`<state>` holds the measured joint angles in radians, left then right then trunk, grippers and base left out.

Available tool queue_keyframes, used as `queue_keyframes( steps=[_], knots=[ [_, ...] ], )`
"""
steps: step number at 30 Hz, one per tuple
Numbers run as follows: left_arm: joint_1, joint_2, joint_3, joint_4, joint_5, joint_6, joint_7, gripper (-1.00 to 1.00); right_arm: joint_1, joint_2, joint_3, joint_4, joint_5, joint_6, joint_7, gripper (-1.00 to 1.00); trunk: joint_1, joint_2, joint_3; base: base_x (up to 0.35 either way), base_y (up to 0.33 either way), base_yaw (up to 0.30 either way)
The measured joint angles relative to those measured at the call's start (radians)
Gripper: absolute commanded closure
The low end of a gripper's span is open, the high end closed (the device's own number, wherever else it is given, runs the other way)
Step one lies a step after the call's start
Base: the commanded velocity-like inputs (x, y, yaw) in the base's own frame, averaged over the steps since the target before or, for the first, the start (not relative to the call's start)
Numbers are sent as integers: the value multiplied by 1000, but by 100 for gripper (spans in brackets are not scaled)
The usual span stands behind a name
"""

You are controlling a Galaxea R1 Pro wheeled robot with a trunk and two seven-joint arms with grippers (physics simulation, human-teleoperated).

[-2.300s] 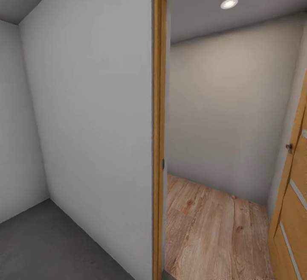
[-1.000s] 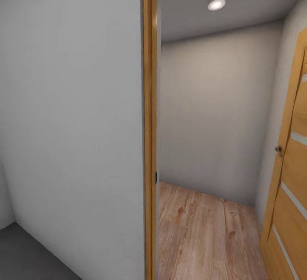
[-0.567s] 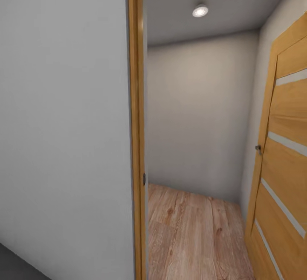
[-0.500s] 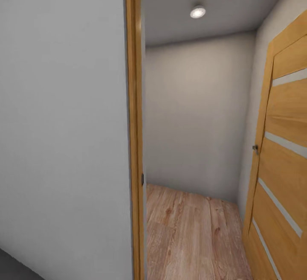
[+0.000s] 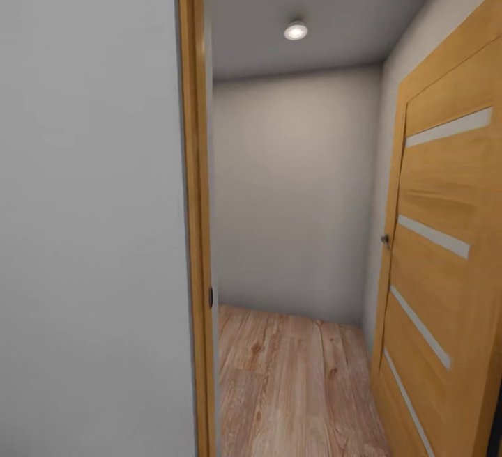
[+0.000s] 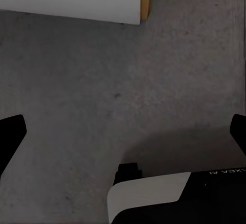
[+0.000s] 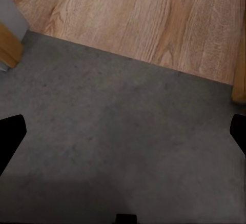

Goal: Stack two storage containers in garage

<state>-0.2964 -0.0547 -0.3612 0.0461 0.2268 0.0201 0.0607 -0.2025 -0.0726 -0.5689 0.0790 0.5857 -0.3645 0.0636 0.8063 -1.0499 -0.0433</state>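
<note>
The two storage containers are out of view. My left gripper (image 6: 123,131) hangs open over the dark grey garage floor (image 6: 92,80), its black fingertips (image 6: 10,131) far apart and holding nothing. My right gripper (image 7: 123,131) is open too, with nothing between its fingers. It hangs above the same grey floor (image 7: 102,152), just short of the line where pale wood planks (image 7: 143,14) begin.
A wooden door frame (image 5: 192,234) stands straight ahead, with a white wall (image 5: 84,234) to its left. An open wood-panelled door (image 5: 446,248) is close on the right. Through the doorway lies a small room with plank flooring (image 5: 293,387) and a ceiling light (image 5: 295,30).
The whole head view has shifted: the door frame now sits further left, the door takes up more of the right side, and the grey floor has dropped out of the picture. The camera moved.
</note>
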Motion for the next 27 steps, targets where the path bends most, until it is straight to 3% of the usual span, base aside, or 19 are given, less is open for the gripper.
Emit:
queue_keyframes(
  steps=[27],
  knots=[
    [0, -1, 2, -1, -1, -2, 0, -100, 0, 0, 0, 0, 1, 0, 2, -100, 0, 0, 31, 0, 0, -220]
  ],
)
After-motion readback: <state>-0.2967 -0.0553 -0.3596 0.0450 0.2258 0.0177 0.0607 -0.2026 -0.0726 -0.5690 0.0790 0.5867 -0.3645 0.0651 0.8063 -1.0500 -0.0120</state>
